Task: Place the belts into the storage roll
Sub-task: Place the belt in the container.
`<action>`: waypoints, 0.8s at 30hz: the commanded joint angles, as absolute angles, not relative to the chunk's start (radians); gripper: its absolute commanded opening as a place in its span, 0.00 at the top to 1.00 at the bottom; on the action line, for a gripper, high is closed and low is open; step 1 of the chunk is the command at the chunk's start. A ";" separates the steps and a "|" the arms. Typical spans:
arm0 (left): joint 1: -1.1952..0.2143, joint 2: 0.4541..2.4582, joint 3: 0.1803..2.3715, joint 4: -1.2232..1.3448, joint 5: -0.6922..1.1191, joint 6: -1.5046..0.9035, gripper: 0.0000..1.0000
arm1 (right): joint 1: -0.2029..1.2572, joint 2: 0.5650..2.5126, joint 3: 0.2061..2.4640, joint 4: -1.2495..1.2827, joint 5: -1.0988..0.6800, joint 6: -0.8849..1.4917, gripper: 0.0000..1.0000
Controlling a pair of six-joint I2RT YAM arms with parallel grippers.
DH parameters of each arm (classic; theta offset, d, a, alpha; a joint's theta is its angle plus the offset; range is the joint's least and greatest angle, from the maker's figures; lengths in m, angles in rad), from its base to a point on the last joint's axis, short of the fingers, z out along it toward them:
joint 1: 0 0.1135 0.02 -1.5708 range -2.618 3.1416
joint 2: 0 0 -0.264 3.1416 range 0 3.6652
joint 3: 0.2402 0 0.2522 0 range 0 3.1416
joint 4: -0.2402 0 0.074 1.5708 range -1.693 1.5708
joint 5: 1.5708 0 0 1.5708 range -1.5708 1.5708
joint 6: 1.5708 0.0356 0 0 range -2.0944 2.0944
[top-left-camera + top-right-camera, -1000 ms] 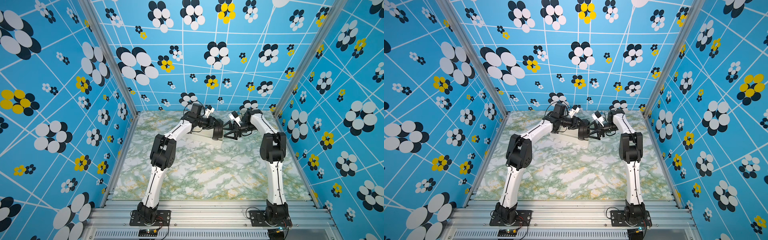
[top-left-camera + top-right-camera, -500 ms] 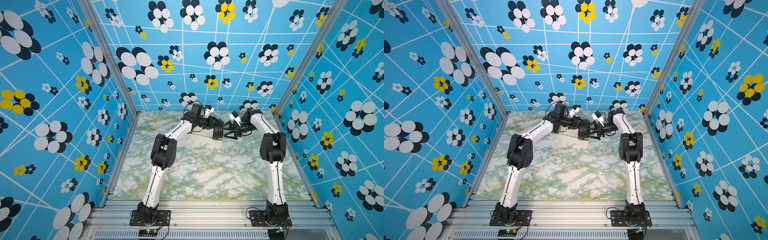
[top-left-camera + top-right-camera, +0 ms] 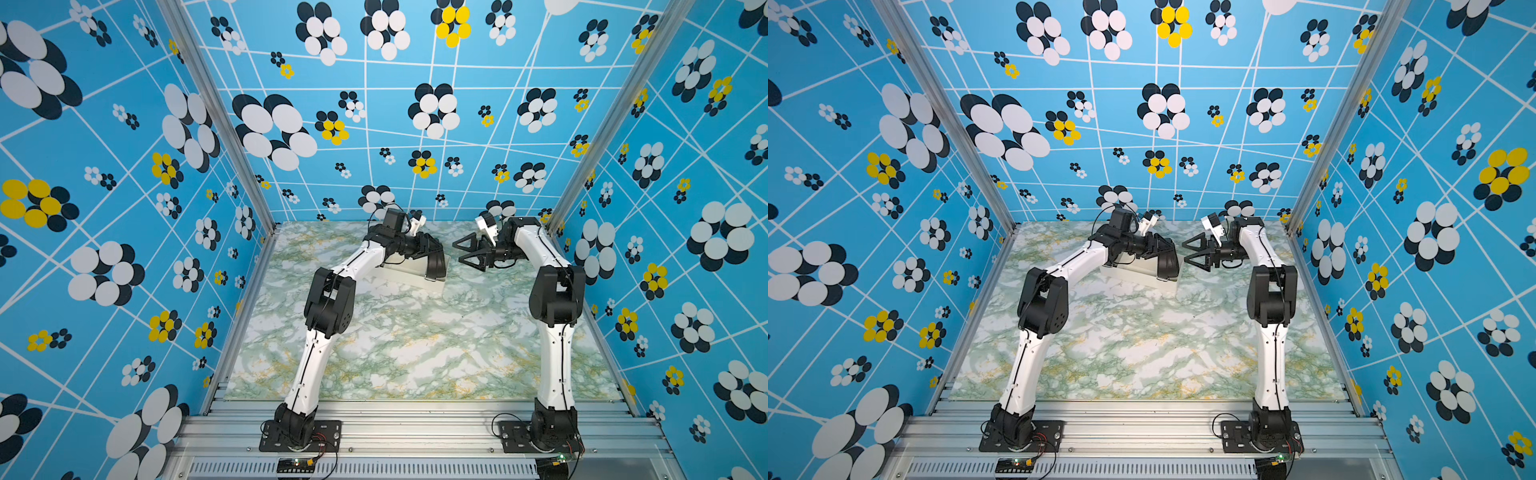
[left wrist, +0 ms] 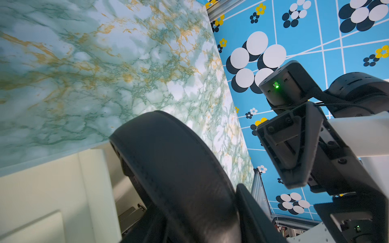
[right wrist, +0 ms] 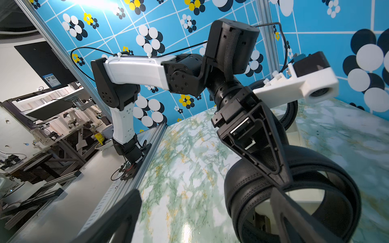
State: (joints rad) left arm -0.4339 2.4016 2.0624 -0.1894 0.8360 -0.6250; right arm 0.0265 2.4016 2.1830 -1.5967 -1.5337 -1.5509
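The storage roll [image 3: 405,274] [image 3: 1125,274], an off-white divided tray, lies at the back middle of the marbled table. A black belt [image 3: 438,271] [image 3: 1170,269], wound into a wide coil, stands in its right-hand end compartment. My left gripper [image 3: 436,258] [image 3: 1165,255] reaches down over that end with the coil filling the gap between its fingers [image 5: 259,151]. The left wrist view shows the belt [image 4: 172,157] pressed against both fingers. A second coiled belt [image 5: 291,113] sits farther along the tray. My right gripper [image 3: 456,252] [image 5: 205,192] hovers wide open just right of the coil, holding nothing.
Blue flowered walls close in the table on three sides, with aluminium posts at the back corners. The tray [image 4: 52,185] has pale compartments beside the coil, and a grey metal buckle [image 4: 130,212] lies in one of them. Bare marbled table [image 3: 415,340] stretches in front.
My left arm stays about where it was at the tray's right end. Since the earlier top views my right gripper's fingers have moved right, away from the belt.
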 commanded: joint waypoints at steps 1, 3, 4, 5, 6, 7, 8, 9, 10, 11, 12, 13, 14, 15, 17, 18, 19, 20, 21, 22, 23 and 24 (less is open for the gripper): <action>-0.423 2.445 2.061 -0.279 0.752 -0.609 0.43 | 0.021 2.363 2.188 -1.782 -1.577 -1.531 0.01; -0.425 2.444 2.073 -0.278 0.753 -0.610 0.42 | 0.020 2.356 2.195 -1.783 -1.577 -1.528 0.01; -0.425 2.447 2.088 -0.284 0.755 -0.609 0.41 | 0.019 2.349 2.197 -1.783 -1.577 -1.536 0.01; -0.425 2.452 2.103 -0.296 0.753 -0.609 0.35 | 0.017 2.340 2.197 -1.783 -1.577 -1.541 0.01; -0.425 2.454 2.113 -0.301 0.752 -0.608 0.26 | 0.015 2.337 2.201 -1.783 -1.577 -1.541 0.01; -0.426 2.456 2.120 -0.303 0.752 -0.604 0.17 | 0.012 2.335 2.210 -1.783 -1.576 -1.535 0.01; -0.428 2.456 2.123 -0.305 0.749 -0.604 0.00 | 0.009 2.333 2.217 -1.783 -1.577 -1.531 0.01; -0.428 2.455 2.126 -0.307 0.747 -0.604 0.01 | 0.007 2.333 2.221 -1.783 -1.577 -1.527 0.01; -0.428 2.455 2.127 -0.308 0.743 -0.604 0.00 | 0.005 2.333 2.225 -1.782 -1.577 -1.522 0.01; -0.429 2.455 2.128 -0.308 0.742 -0.605 0.00 | 0.003 2.332 2.225 -1.783 -1.578 -1.520 0.01; -0.428 2.454 2.130 -0.310 0.739 -0.604 0.00 | 0.001 2.332 2.226 -1.782 -1.578 -1.517 0.01; -0.429 2.453 2.131 -0.313 0.737 -0.606 0.01 | 0.000 2.333 2.232 -1.783 -1.577 -1.509 0.01; -0.431 2.452 2.133 -0.311 0.737 -0.605 0.01 | 0.000 2.335 2.238 -1.782 -1.577 -1.503 0.01; -0.430 2.452 2.139 -0.317 0.735 -0.603 0.00 | 0.000 2.336 2.242 -1.782 -1.577 -1.500 0.01; -0.429 2.439 2.146 -0.330 0.717 -0.592 0.01 | 0.000 2.342 2.261 -1.783 -1.577 -1.480 0.01; -0.428 2.434 2.150 -0.331 0.714 -0.593 0.01 | 0.000 2.345 2.271 -1.782 -1.577 -1.472 0.01; -0.428 2.429 2.155 -0.326 0.715 -0.599 0.01 | 0.000 2.350 2.290 -1.783 -1.577 -1.458 0.01; -0.427 2.428 2.168 -0.326 0.717 -0.606 0.00 | 0.000 2.357 2.313 -1.782 -1.577 -1.445 0.01; -0.427 2.428 2.184 -0.328 0.719 -0.610 0.01 | 0.000 2.362 2.337 -1.782 -1.577 -1.434 0.01; -0.429 2.428 2.200 -0.338 0.716 -0.607 0.00 | 0.000 2.375 2.370 -1.783 -1.576 -1.428 0.01; -0.427 2.425 2.213 -0.347 0.709 -0.604 0.01 | 0.001 2.384 2.405 -1.784 -1.577 -1.435 0.01; -0.427 2.420 2.220 -0.355 0.704 -0.599 0.01 | 0.006 2.389 2.436 -1.784 -1.577 -1.454 0.01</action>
